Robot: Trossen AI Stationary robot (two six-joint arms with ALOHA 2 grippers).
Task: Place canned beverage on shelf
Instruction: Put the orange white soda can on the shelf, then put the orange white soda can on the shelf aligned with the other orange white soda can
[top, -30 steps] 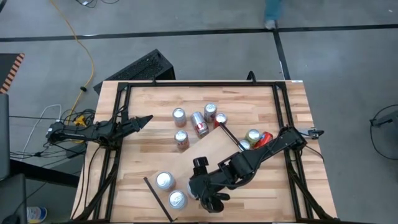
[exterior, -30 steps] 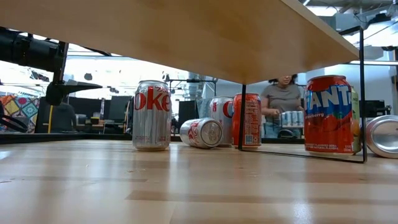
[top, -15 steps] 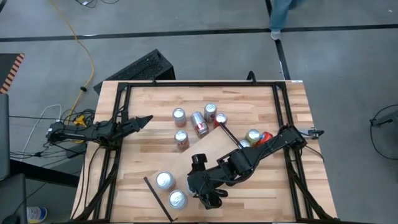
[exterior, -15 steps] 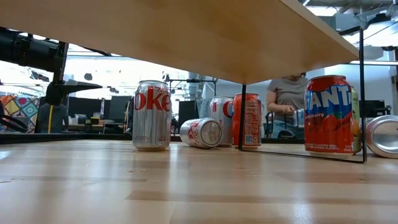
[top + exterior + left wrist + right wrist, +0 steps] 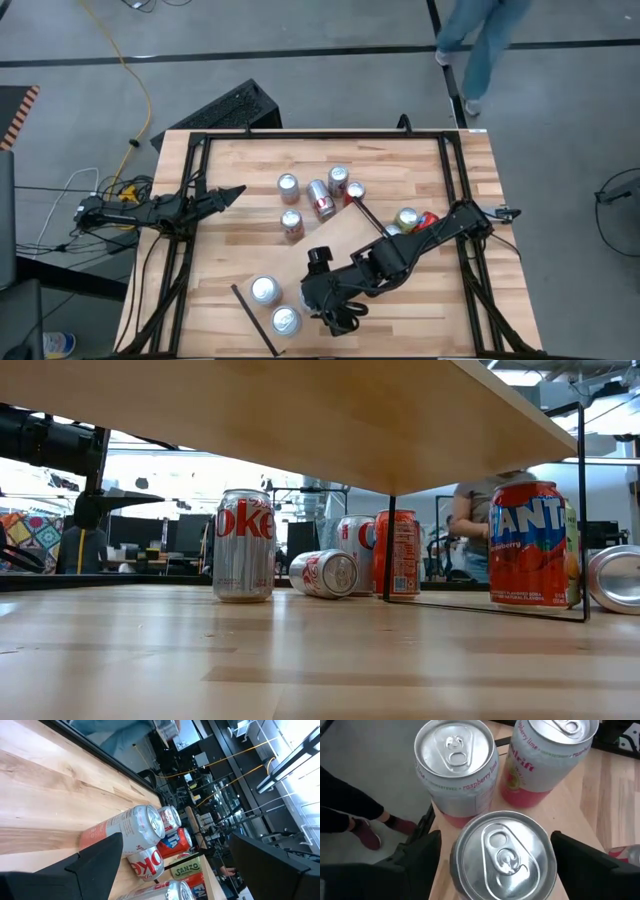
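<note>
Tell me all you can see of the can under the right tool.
The can is plain silver aluminium with its pull tab intact, so it looks unopened. It stands upright on the shelf, close beside two raspberry lime cans; whether they touch cannot be told. Only its top and upper rim show, no label. The right tool is directly above it, fingers open on either side and not visibly touching it.

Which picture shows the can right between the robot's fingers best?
The right wrist view: the nearest can's top fills the gap between the open right gripper's fingers. From above, the arm hides that can. The low and left wrist views miss it.
</note>
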